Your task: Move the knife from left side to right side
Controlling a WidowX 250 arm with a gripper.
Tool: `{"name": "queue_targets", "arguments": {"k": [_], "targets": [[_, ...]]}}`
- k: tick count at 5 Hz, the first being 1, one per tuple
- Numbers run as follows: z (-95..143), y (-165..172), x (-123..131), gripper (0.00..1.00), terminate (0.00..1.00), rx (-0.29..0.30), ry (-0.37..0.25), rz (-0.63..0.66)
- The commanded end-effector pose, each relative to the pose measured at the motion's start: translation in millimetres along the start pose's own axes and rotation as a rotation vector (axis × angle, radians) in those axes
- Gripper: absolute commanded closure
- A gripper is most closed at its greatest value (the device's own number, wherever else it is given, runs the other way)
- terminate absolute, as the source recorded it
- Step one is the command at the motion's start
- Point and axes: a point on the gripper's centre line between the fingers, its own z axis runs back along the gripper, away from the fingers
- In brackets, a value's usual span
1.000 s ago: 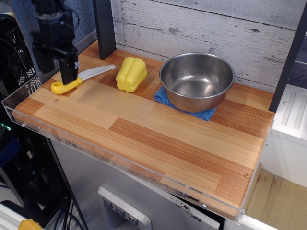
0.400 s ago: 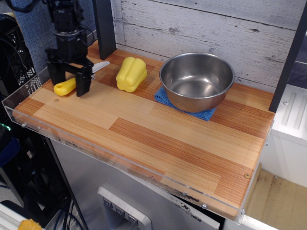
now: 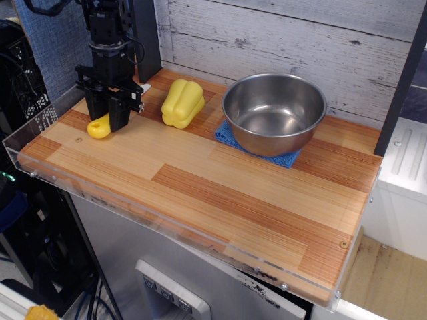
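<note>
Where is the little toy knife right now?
The knife lies at the far left of the wooden table, under the black gripper that straddles its yellow handle. The yellow pepper sits just to its right.

a striped wooden table (image 3: pixel 220 193) with a clear rim carries the knife (image 3: pixel 100 126) at its left end, a yellow pepper (image 3: pixel 181 103) beside it, and a blue cloth (image 3: pixel 230 137) under a steel bowl (image 3: pixel 273 112).

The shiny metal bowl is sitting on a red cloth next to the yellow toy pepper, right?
Not quite: the shiny metal bowl sits on a blue cloth, not red, as observation.image shows. It is next to the yellow toy pepper.
</note>
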Motion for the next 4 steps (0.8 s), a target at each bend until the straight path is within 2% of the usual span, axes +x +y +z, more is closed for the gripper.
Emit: {"name": "queue_targets", "arguments": {"k": [1,2,3,4], "targets": [[60,15,-18,1.00,0.00,0.079,-0.065,0.154],[109,19,-27,1.00,0.00,0.090,-0.059,0.351],[158,-14,-26,1.00,0.00,0.049,-0.073,0.390],[185,-58,-22,1.00,0.00,-0.023,-0.126,0.231]]}}
